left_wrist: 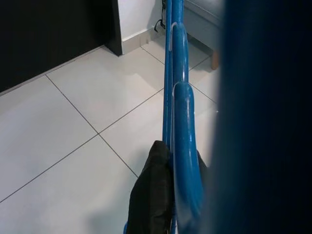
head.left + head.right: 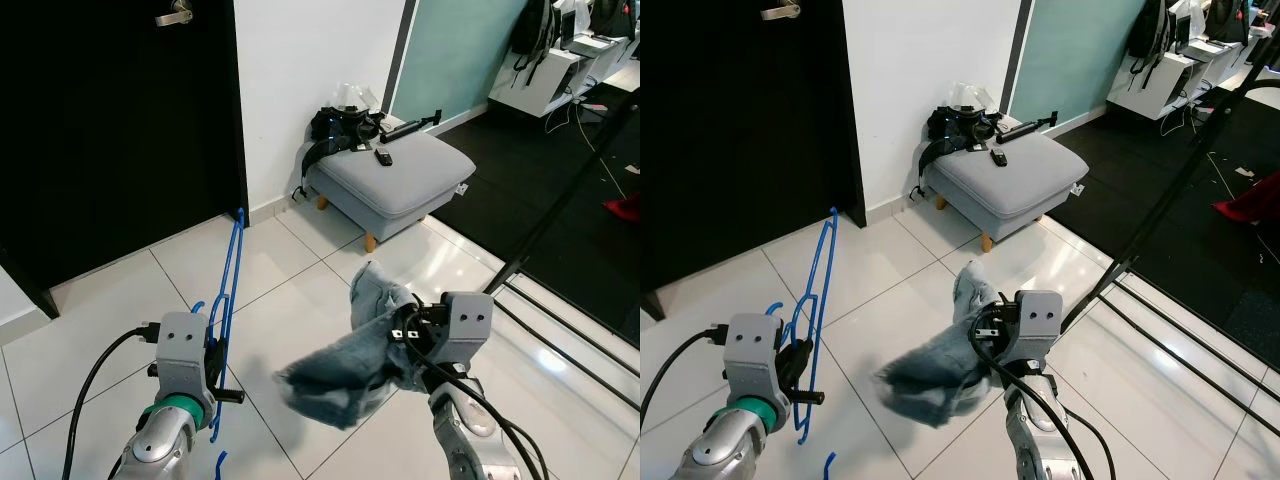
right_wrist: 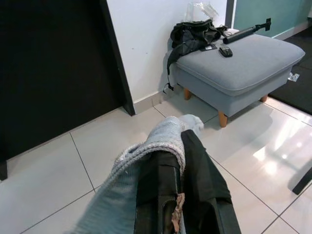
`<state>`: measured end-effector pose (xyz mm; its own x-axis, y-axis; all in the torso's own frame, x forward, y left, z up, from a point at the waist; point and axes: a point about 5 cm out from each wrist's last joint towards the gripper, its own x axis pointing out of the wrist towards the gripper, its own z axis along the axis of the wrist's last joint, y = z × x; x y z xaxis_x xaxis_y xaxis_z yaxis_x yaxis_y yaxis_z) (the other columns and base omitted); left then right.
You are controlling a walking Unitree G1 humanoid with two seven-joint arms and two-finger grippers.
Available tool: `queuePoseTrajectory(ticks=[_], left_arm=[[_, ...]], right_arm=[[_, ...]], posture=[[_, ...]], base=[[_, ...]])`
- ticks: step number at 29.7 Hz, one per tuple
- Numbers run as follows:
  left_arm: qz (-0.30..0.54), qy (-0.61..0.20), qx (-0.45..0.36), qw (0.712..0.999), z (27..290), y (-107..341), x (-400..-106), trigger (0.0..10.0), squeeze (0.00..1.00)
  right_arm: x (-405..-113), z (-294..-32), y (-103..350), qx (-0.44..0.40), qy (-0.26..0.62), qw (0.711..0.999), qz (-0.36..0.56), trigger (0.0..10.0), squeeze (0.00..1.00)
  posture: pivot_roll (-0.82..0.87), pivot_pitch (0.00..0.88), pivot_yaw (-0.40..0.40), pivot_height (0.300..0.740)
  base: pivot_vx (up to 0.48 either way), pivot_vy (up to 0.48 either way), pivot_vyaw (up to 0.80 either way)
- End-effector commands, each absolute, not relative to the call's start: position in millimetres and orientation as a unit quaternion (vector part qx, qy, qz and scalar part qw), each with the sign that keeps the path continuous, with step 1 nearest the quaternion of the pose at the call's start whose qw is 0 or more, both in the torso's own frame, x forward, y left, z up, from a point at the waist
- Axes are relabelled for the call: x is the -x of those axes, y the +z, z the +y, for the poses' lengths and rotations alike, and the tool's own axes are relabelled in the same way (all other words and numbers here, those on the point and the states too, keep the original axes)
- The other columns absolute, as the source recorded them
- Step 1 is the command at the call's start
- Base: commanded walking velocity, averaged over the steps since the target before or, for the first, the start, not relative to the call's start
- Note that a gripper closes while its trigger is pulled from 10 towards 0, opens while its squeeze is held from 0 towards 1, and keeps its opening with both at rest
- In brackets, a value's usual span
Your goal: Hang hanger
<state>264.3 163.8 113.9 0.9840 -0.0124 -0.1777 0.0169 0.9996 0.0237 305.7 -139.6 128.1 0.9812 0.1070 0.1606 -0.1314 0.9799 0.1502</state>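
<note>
A blue wire hanger [image 2: 231,285] stands upright in front of me on the left, held above the white tile floor. My left gripper [image 2: 214,372] is shut on the hanger's lower part; in the left wrist view the blue wire [image 1: 180,122] runs along a black finger [image 1: 153,195]. On the right, my right gripper [image 2: 400,335] is shut on a light blue denim garment [image 2: 345,375]. The cloth droops down and to the left between the two arms. In the right wrist view the denim [image 3: 146,161] lies over the black fingers [image 3: 200,180].
A grey footstool [image 2: 395,180] stands ahead by the white wall, with a black bag [image 2: 340,125] and a remote [image 2: 383,156] on it. A black door [image 2: 110,130] is at the left. A black rod [image 2: 560,200] slants across the dark floor at the right.
</note>
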Motion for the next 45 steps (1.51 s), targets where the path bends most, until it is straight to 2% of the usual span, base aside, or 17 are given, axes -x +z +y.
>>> queuePoseTrajectory(ticks=[1, 14, 20, 45], left_arm=[[0.095, -0.004, -0.011, 0.995, 164.2, 109.9, -263.1, 10.0, 0.00], [0.094, -0.005, -0.013, 0.995, 163.4, 108.5, -265.2, 10.0, 0.00], [0.094, -0.004, -0.015, 0.995, 163.8, 108.5, -265.8, 10.0, 0.00], [0.098, -0.001, -0.022, 0.995, 167.3, 104.0, -265.6, 10.0, 0.00]], right_arm=[[-306.4, -141.8, 130.1, -0.088, 0.055, 0.991, -0.086, 10.0, 0.00], [-308.0, -140.4, 128.8, -0.082, 0.069, 0.991, -0.082, 10.0, 0.00], [-309.9, -140.3, 128.6, -0.060, 0.070, 0.993, -0.079, 10.0, 0.00], [-311.0, -135.4, 127.5, -0.065, 0.081, 0.991, -0.079, 10.0, 0.00]], posture=[[-0.03, 0.103, 0.004, 0.740], [-0.03, 0.097, 0.005, 0.740], [-0.02, 0.094, 0.004, 0.740], [-0.02, 0.090, 0.006, 0.740]], base=[[0.000, 0.000, 0.00], [0.000, 0.000, 0.00], [0.000, 0.000, 0.79], [0.000, 0.000, 0.79]])
